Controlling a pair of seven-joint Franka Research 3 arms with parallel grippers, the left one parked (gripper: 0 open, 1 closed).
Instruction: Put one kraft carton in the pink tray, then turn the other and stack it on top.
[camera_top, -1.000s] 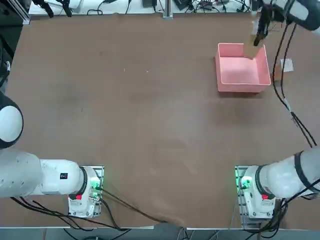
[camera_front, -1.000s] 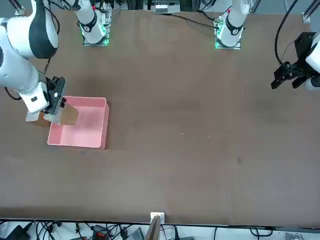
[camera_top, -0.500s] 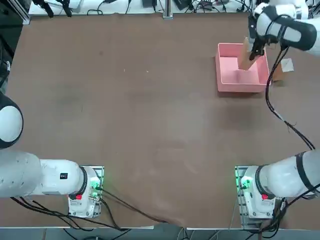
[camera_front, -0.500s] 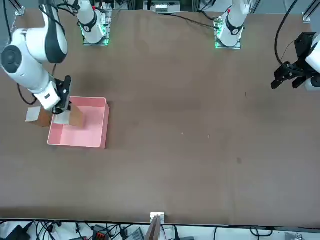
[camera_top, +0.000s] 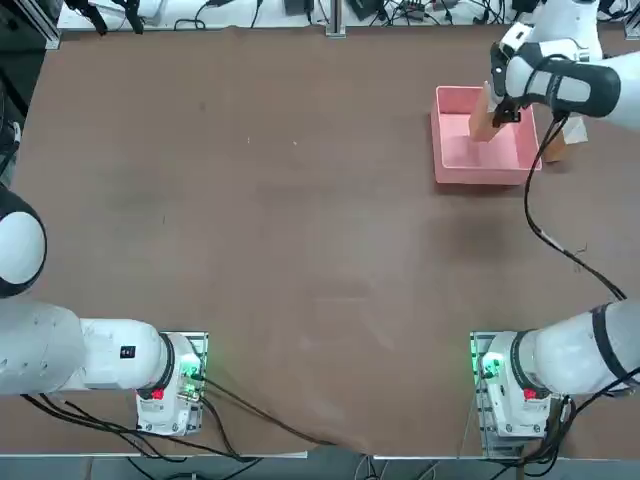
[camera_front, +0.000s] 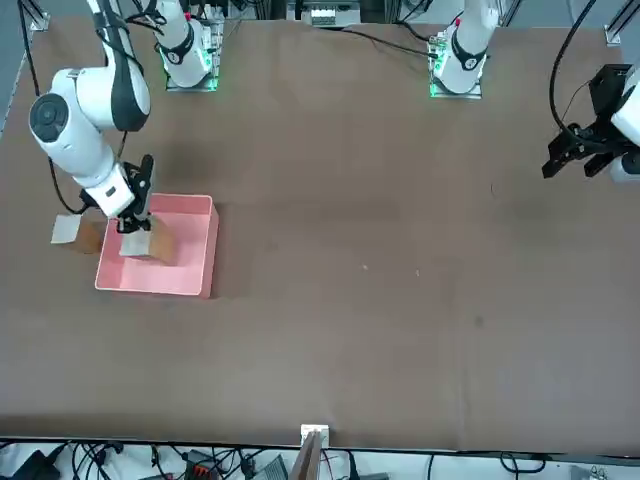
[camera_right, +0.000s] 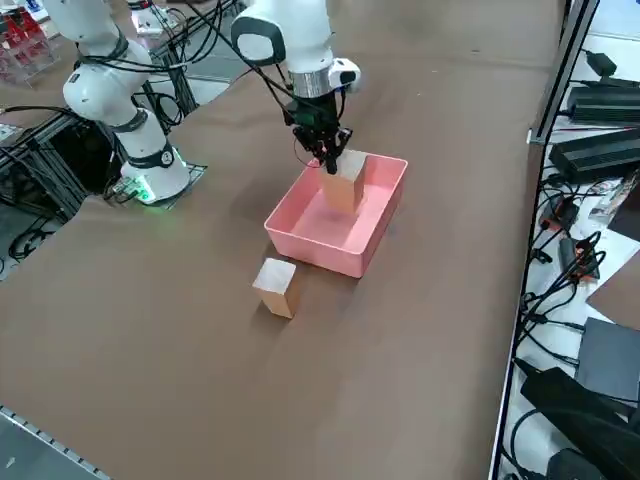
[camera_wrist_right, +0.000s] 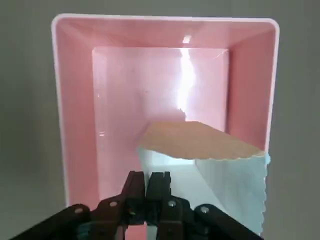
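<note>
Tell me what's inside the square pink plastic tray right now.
One kraft carton stands inside the square pink plastic tray, near a wall, pinched at its top by the shut right gripper. Otherwise only bare pink floor shows. The carton's base contact is hidden. The second carton sits outside on the table.

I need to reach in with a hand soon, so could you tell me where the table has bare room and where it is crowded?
The table is bare from the pink tray across to its far side. It is crowded at the tray: the right gripper, shut, holds one kraft carton in it, and the other carton stands just outside.
</note>
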